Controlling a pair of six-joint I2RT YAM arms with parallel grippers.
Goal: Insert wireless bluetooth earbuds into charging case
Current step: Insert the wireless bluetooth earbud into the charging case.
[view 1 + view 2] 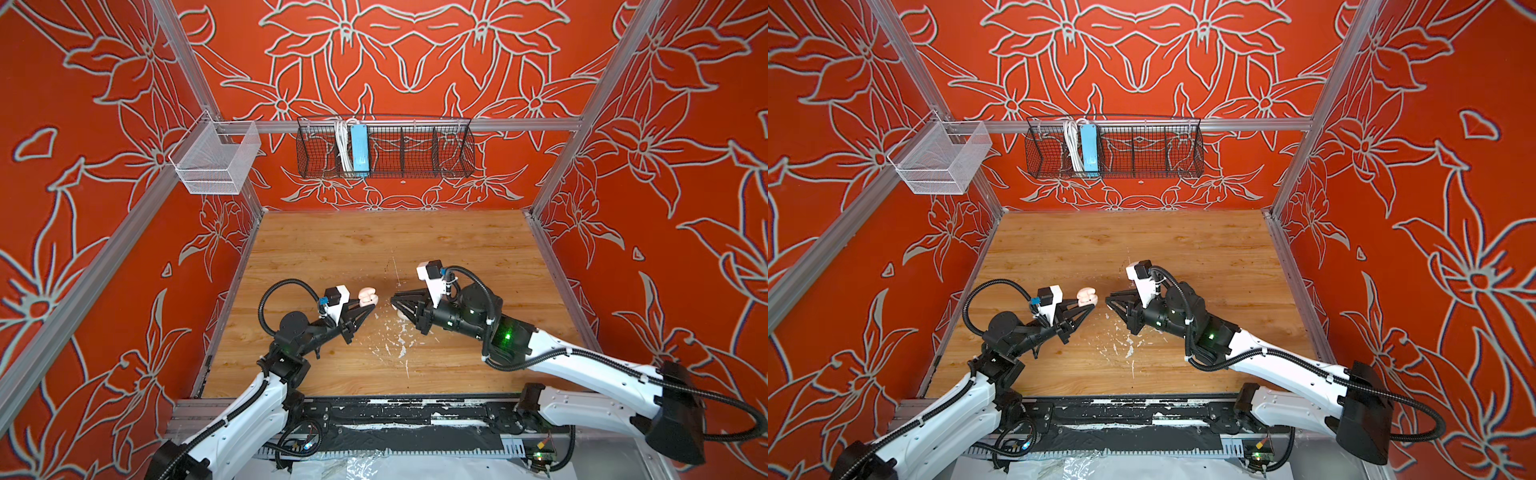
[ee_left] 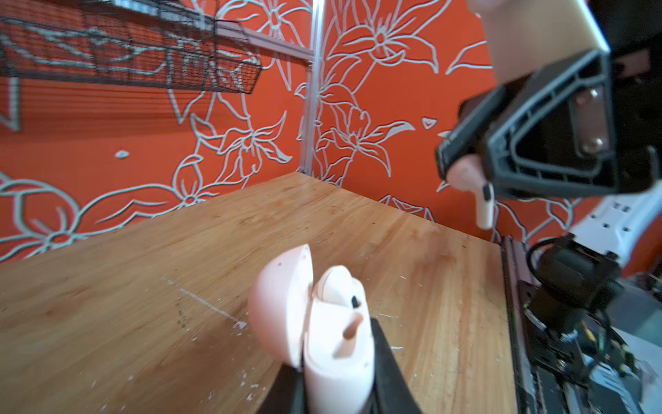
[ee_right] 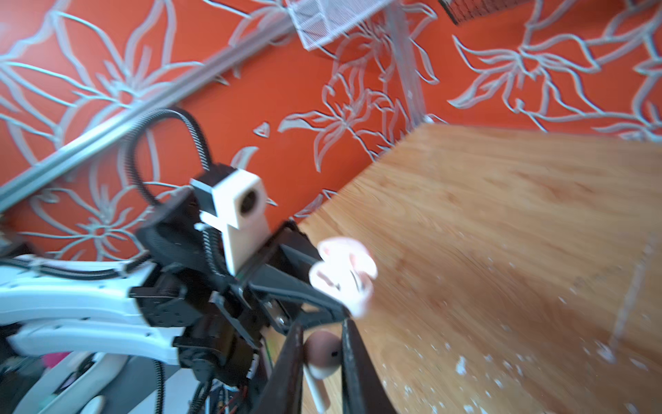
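From above, in both top views, the two arms meet tip to tip over the wooden table (image 1: 374, 245). The left gripper (image 1: 370, 307) covers the lower half of the charging case (image 1: 368, 295). The lid stands open, but what lies inside is too small to read. Under the right gripper (image 1: 393, 300) only a pale sliver of the earbud (image 1: 400, 314) shows, and the gap between its jaws is hard to judge at this range.

Seen from the left wrist, the charging case (image 2: 333, 333) is cut off at the frame's edge. Its base is pinched between dark fingers (image 2: 388, 372), with the jaws drawn tight against it. A seated earbud (image 2: 340, 286) fills one well, and the well beside it gapes. The right gripper (image 2: 462, 172) hangs apart from the case. It half hides the head of the earbud (image 2: 465, 177), whose stem pokes free.

Through the right wrist camera everything is blurred. The earbud (image 3: 322, 353) sits between two fingers (image 3: 353, 369), narrow jaws clamped on its head, and its stem runs out of frame. Just beyond, not touching, is the smeared case (image 3: 344, 276) in the left gripper (image 3: 342, 312).
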